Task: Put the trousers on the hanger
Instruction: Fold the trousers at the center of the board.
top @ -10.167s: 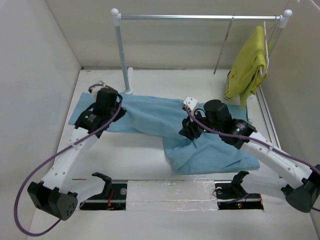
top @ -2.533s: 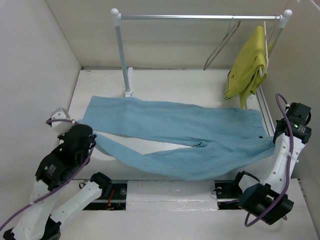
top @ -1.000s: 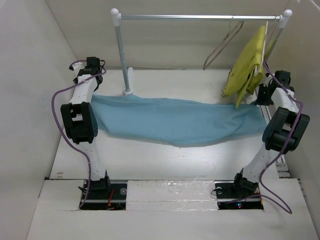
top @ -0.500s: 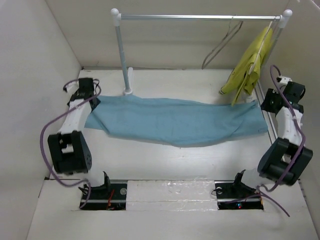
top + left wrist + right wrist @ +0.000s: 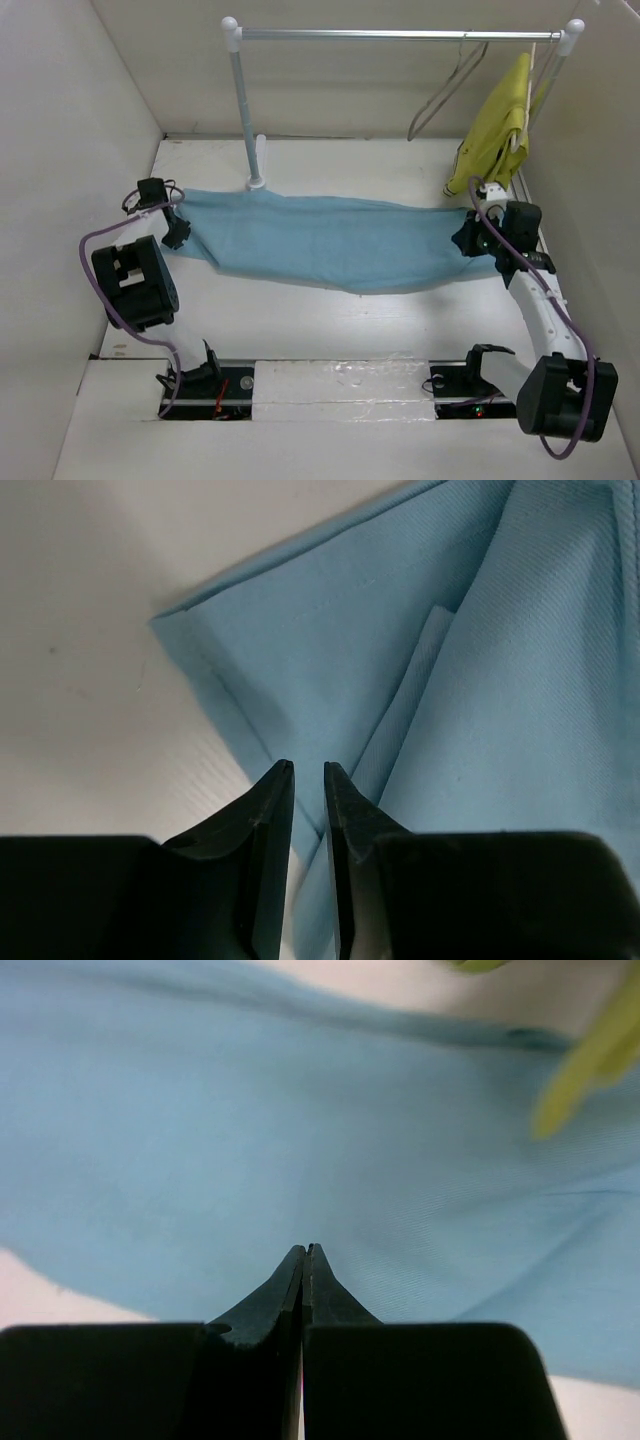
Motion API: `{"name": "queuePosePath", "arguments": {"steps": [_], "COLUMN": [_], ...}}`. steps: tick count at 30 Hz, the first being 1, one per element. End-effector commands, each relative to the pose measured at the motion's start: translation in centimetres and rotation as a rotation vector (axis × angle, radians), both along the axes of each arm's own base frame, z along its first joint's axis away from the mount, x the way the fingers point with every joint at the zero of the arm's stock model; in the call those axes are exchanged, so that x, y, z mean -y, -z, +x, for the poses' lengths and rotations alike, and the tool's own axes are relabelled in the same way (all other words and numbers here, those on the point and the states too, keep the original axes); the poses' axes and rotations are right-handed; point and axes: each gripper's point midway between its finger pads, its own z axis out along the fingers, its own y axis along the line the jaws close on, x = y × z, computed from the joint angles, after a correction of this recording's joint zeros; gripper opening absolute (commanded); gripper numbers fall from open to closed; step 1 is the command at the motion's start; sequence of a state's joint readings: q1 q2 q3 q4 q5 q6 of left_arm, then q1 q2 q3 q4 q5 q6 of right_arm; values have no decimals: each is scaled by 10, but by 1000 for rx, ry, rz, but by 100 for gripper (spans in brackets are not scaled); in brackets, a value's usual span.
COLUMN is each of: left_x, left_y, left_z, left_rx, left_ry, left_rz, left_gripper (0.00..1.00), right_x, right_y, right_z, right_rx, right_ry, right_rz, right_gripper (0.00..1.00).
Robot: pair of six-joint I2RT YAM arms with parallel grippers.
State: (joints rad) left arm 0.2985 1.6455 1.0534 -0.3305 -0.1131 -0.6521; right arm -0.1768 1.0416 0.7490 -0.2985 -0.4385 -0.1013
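The light blue trousers [image 5: 340, 245] lie folded lengthwise across the table, flat on its surface. The grey wire hanger [image 5: 440, 95] hangs bare from the rail at the back right. My left gripper [image 5: 178, 232] hovers at the trousers' left end. In the left wrist view the left gripper [image 5: 308, 768] has its fingers a narrow gap apart over a folded corner of the trousers [image 5: 480, 680], with nothing pinched. My right gripper [image 5: 468, 240] is over the right end. In the right wrist view the right gripper [image 5: 305, 1250] is shut and empty above the trousers [image 5: 250, 1140].
A yellow-green garment [image 5: 497, 125] hangs on a whitish hanger at the rail's right end, just behind my right arm, and shows blurred as the yellow-green garment [image 5: 590, 1060] in the right wrist view. The rail [image 5: 400, 35] stands on a white post [image 5: 245, 110]. Walls close in on both sides.
My right arm has swung forward and left from the wall onto the trousers' right end, its jaws closing. My left gripper has shifted left and down and opened slightly. The trousers lie as before.
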Motion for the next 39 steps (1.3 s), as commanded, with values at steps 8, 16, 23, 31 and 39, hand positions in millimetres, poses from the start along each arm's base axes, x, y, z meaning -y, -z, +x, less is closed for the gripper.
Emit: {"name": "queuePosePath", "arguments": {"steps": [8,16,23,31,39], "left_x": [-1,13,18,15,25], "left_y": [2,15,16,13,4], "left_z": [38,60,65,71,78], "left_rx": [49,44,59,53,113], "left_ry": [92,131,122,136,170], "left_rz": [-22,-50,-65,-55,-89], "left_gripper": [20,24,25,26,25], "right_x": [-54,-77,-110,-132,-147], "right_y": [13,1,0,5,8], "right_z": [-25,-25,-28,-30,-34], "right_rx": [22,25,25,12,2], "right_ry": [-180,-244,-313,-357,-397], "right_rz": [-17,-77,-72,-77,-96], "right_gripper": [0,0,0,0,0]}}
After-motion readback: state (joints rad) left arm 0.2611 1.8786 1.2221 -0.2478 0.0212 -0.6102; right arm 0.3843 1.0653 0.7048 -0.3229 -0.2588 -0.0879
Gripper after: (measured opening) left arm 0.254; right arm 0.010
